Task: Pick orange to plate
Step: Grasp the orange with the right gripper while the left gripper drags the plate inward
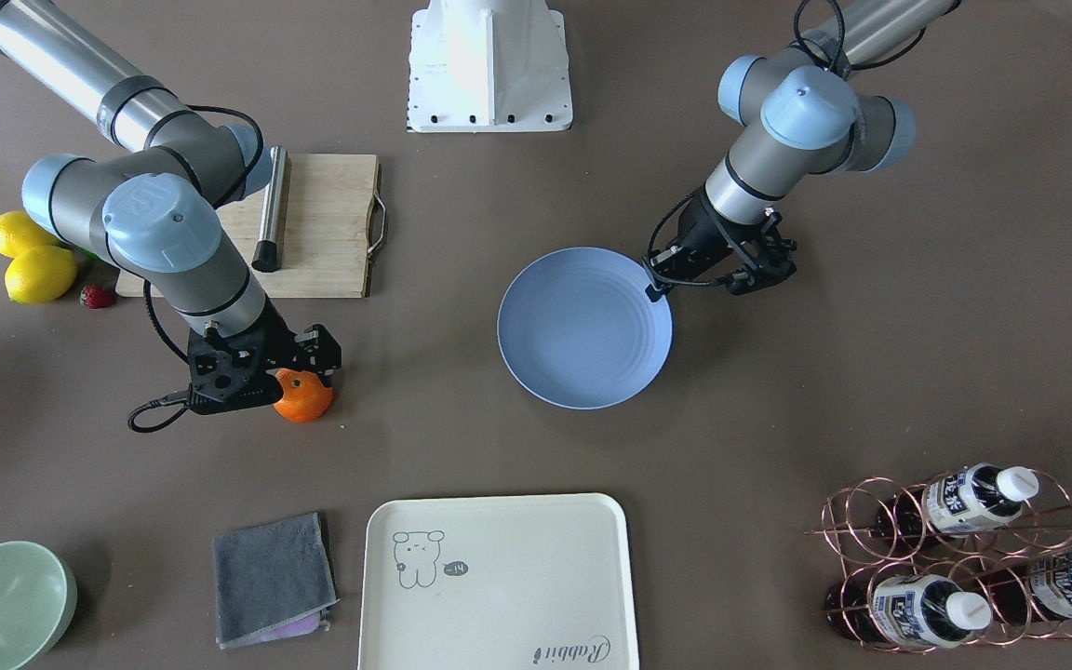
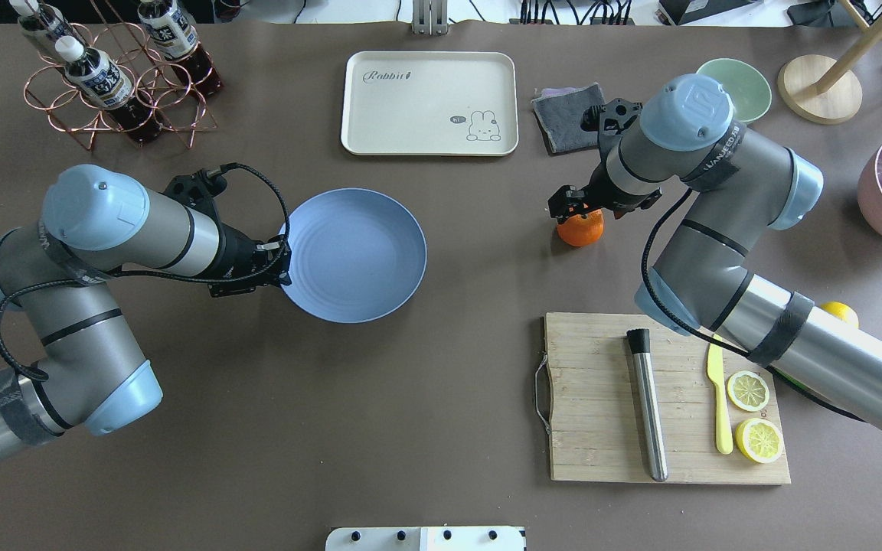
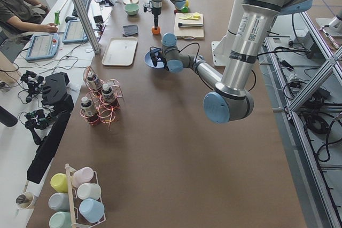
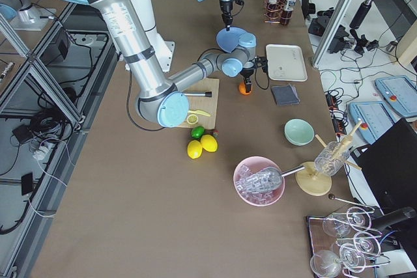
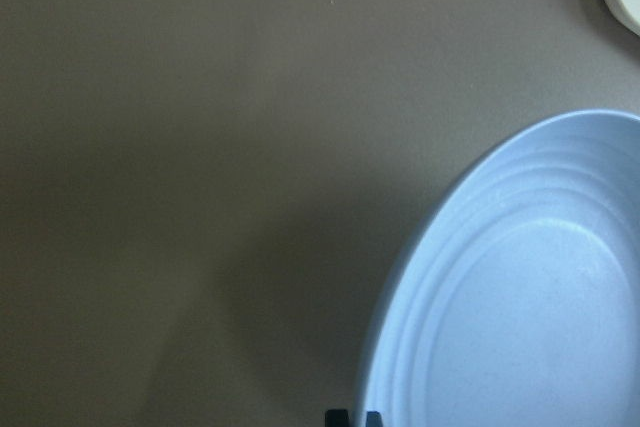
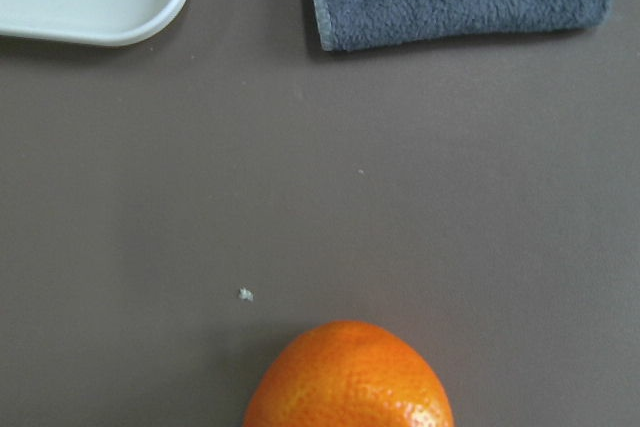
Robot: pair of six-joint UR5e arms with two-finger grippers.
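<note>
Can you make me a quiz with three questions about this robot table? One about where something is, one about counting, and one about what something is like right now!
1. Where is the orange?
A) in the cream tray
B) in the green bowl
C) on the table, under the right gripper

2. How many lemon slices lie on the wooden cutting board?
A) one
B) two
C) five

3. What is the plate like?
A) empty
B) full of fruit
C) upside down

Answers:
1 C: the orange sits on the bare brown table, right below that gripper.
2 B: two round slices lie next to the yellow knife.
3 A: only the plate's own pale blue rings show, with nothing on them.
</note>
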